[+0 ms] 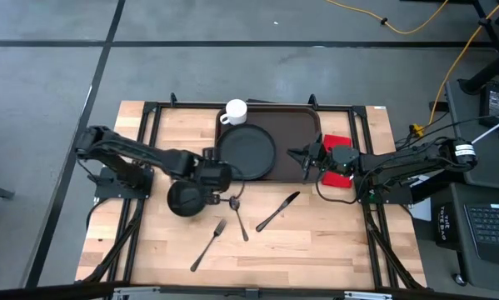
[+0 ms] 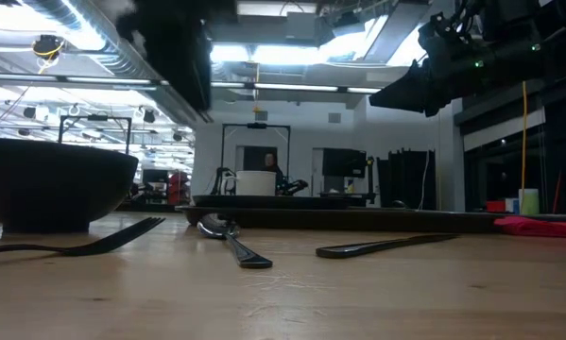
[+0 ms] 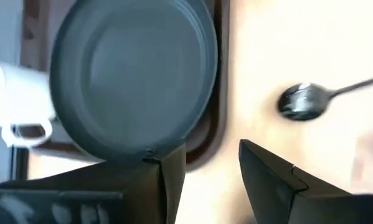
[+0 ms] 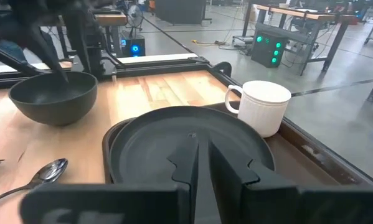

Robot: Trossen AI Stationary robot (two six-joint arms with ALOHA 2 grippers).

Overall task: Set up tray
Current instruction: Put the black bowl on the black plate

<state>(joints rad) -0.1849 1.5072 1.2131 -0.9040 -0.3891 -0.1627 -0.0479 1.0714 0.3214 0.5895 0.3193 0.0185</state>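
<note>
I count 1 tray (image 1: 303, 125), up against the table's (image 1: 316, 250) far edge. 1 black plate (image 1: 247, 152) on the tray's left part. 1 white mug (image 1: 235, 111) at the tray's far-left corner. 1 dark bowl (image 1: 183, 199) on the wood, off the tray's near-left corner. Cutlery, all on bare wood toward the near edge: 1 fork (image 1: 207, 245), 1 spoon (image 1: 238, 216), 1 knife (image 1: 277, 211), so 3 pcs total. 1 red napkin (image 1: 339, 147) just off the tray's right edge. 2 arms, 1 gripper each: left gripper (image 1: 230, 174), right gripper (image 1: 296, 153). That's 8 loose items on the table, tray incl.
</note>
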